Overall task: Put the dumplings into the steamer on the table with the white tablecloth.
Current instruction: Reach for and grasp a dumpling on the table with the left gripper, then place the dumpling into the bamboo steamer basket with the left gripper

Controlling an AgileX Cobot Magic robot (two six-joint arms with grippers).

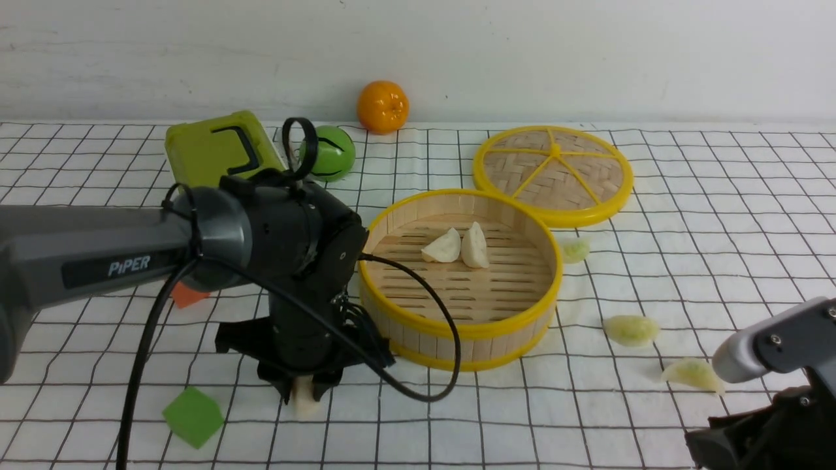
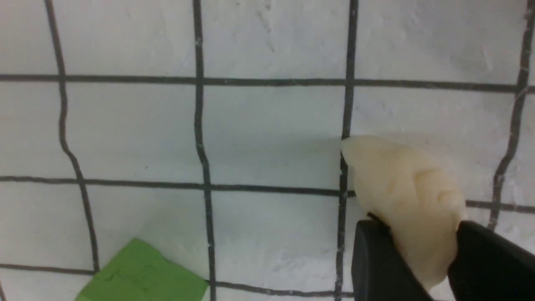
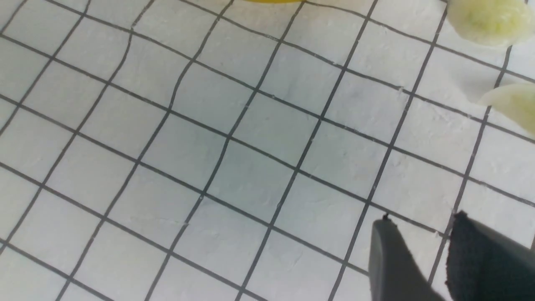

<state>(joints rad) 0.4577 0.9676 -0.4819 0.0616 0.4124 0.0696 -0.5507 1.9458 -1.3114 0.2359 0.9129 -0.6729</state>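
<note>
A cream-white crescent toy dumpling [image 2: 401, 188] is being pinched by the left fingers [image 2: 374, 259], which are closed narrowly on its lower end. It is being held low at the white black-gridded tablecloth [image 1: 718, 196] covering the desk [image 1: 771, 274], just front-left of the round bamboo-slat steamer with yellow rims [image 1: 457, 329]. Contact with the cloth cannot be told. A green cube [image 1: 193, 416] is lying near it, further left.

Two more cream-white dumplings [image 1: 443, 247] are lying side by side, touching, on the steamer's slatted floor. Pale greenish dumplings are lying on the cloth right of the steamer. The first greenish dumpling [image 1: 575, 249] is just beside its right rim. The second greenish dumpling [image 1: 631, 329] and the third greenish dumpling [image 1: 692, 374] are nearer the right arm.

The right fingers [image 3: 388, 259] are being held slightly apart, with nothing between them, over bare cloth near those two. A flat woven yellow-rimmed lid [image 1: 552, 175] is lying behind-right of the steamer, against its rim.
</note>
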